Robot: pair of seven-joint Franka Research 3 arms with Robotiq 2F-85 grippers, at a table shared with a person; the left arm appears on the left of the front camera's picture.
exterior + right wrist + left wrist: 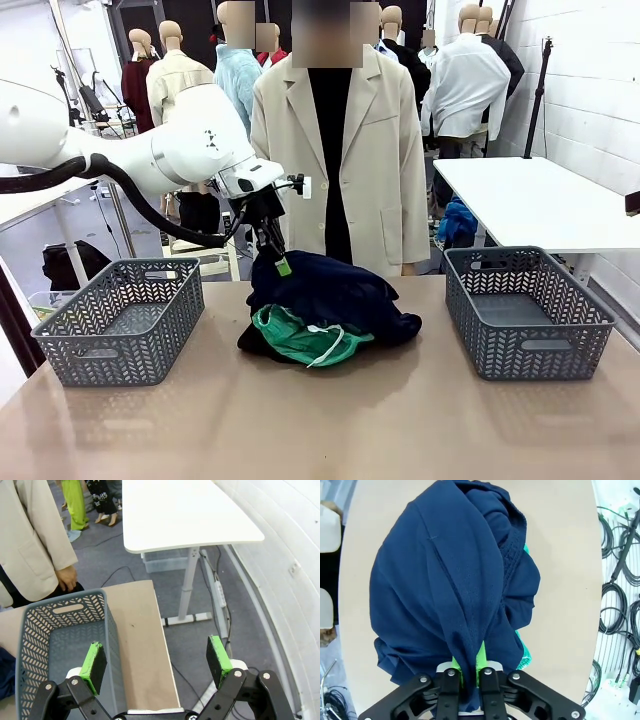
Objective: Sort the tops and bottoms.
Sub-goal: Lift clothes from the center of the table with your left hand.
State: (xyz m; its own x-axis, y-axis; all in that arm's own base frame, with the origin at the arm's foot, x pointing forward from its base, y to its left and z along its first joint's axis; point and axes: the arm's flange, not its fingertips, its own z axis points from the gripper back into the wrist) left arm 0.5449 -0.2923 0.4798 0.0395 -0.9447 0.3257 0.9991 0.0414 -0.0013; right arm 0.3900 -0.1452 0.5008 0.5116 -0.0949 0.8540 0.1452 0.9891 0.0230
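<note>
Pinching a ridge of soft cloth, the left gripper point(469, 667) had its green pads point(481, 656) drawn narrow on the navy garment point(450, 590). The garment's smooth knit rose to the jaws in long folds, with a stitched hem curling along one edge. We saw it heaped as a rounded mound at the middle of the tan table point(320, 430), between two baskets. Under its near edge the green garment point(300, 338) lay crumpled, bright and faintly glossy, with a thin white drawstring point(328, 355) looping off it. The black garment point(255, 347) showed as a flat dark lip at the pile's left foot, touching the tabletop. The left basket point(150, 335) and the right basket point(540, 345) were grey plastic and rectangular, their walls pierced in a herringbone lattice with slot handles. The right gripper point(157, 662) hung beyond the right basket's outer corner, its fingers point(218, 655) spread wide and holding nothing. A person point(330, 100) in a beige blazer point(385, 160) stood at the far edge.
</note>
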